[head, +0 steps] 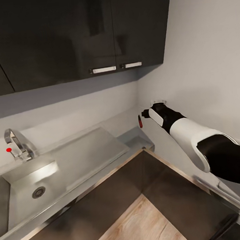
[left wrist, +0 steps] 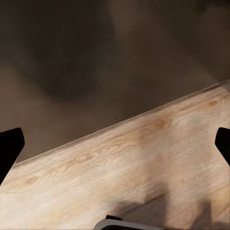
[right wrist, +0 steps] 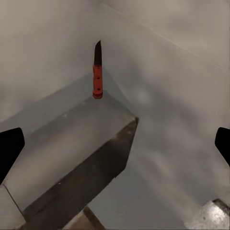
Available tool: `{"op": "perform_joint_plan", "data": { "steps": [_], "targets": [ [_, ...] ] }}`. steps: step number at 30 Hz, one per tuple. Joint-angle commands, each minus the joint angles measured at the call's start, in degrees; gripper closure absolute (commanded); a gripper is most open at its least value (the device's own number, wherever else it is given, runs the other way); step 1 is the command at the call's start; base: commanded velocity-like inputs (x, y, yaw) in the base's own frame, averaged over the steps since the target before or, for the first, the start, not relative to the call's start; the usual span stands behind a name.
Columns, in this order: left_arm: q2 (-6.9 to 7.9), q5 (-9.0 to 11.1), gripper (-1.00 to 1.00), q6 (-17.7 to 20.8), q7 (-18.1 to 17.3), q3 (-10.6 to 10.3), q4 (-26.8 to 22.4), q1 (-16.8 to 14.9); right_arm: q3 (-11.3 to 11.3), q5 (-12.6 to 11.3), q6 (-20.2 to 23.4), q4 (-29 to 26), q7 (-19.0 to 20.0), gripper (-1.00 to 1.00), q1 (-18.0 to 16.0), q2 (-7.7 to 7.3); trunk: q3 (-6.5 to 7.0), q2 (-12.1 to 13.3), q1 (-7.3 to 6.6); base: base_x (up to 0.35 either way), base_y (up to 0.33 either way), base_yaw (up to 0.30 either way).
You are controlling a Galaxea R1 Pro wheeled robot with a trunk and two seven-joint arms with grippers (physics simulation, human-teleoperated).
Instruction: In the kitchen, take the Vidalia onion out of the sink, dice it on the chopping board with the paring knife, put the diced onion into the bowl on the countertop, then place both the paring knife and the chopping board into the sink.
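The paring knife (head: 140, 121) (right wrist: 97, 76), with a red handle and a dark blade, is near the wall corner at the end of the countertop, its tip pointing to the back. I cannot tell if it touches the worktop. My right gripper (head: 146, 114) (right wrist: 115, 146) is open just beside the knife and apart from it, its fingers spread wide. The steel sink (head: 25, 206) lies at the left with its drain (head: 38, 192) bare. My left gripper (left wrist: 115, 143) is open over wooden floor. The onion, chopping board and bowl are out of view.
A chrome tap (head: 15, 141) with a red knob stands behind the basin, and the draining panel (head: 86, 152) slopes to its right. Dark wall cabinets (head: 89, 31) hang overhead. Dark base cabinets (head: 116, 193) and wood floor (head: 141, 228) lie below, with a white wall (head: 203, 71) on the right.
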Motion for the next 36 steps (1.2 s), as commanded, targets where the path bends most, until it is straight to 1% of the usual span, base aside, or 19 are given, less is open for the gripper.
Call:
{"op": "perform_joint_plan", "data": {
  "steps": [1, 4, 16, 29, 32, 36],
  "targets": [
    [-0.03, 0.1, -1.00, 0.0, 0.0, 0.1, -0.1, 0.0, 0.5, -0.6, 0.2, -0.1, -0.4, -1.00, 0.0, 0.01, -0.11, -0.1, 0.06, 0.233, 0.000, 0.000],
    [-0.03, 0.1, -1.00, 0.0, 0.0, 0.1, -0.1, 0.0, 0.5, -0.6, 0.2, -0.1, -0.4, -1.00, 0.0, 0.11, -0.11, -0.1, 0.06, 0.142, 0.000, 0.000],
    [-0.03, 0.1, -1.00, 0.0, 0.0, 0.1, -0.1, 0.0, 0.5, -0.6, 0.0, -0.1, -0.5, -1.00, 0.3, 0.25, -0.11, -0.1, 0.06, 0.029, 0.000, 0.000],
    [-0.03, 0.1, -1.00, 0.0, 0.0, 0.1, -0.1, 0.0, 0.5, -0.6, 0.0, -0.1, -0.5, -1.00, 0.9, 0.33, -0.11, -0.1, 0.06, 0.278, -0.001, 0.000],
    [-0.06, 0.1, -1.00, 0.0, 0.0, 0.0, 0.1, 0.0, 0.5, -0.6, 0.0, -0.1, -0.5, -1.00, 1.0, 0.33, -0.11, -0.1, 0.06, 0.174, -0.030, 0.000],
    [-0.02, 0.0, -1.00, 0.0, -0.1, -0.2, 2.5, 0.0, 0.5, -0.5, 0.0, -0.1, -0.5, -1.00, 1.0, 0.20, -0.11, -0.1, 0.06, 0.055, -0.011, 0.000]
  ]
}}
